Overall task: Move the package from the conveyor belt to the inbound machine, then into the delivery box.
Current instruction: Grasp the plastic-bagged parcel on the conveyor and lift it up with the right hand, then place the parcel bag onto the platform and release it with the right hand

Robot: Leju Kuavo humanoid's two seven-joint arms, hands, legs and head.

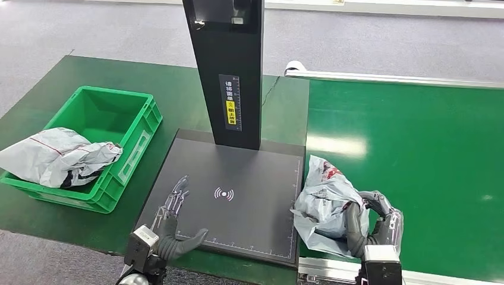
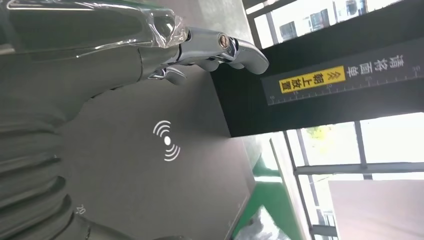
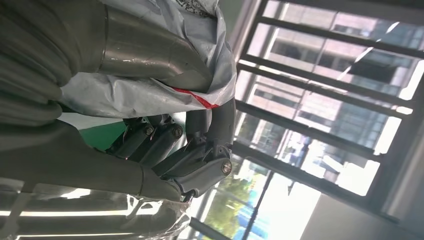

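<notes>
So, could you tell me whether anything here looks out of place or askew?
One thing: the grey package in the green box hangs over the rim rather than lying inside. The package in the right hand is merely crumpled.

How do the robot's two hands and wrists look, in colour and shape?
Both the left hand and the right hand have a thick grey thumb and slim fingers of bare metal links. In the wrist views, a grey ribbed cover and clear plastic film wrap the silver wrists. A pale box sits at each wrist.
</notes>
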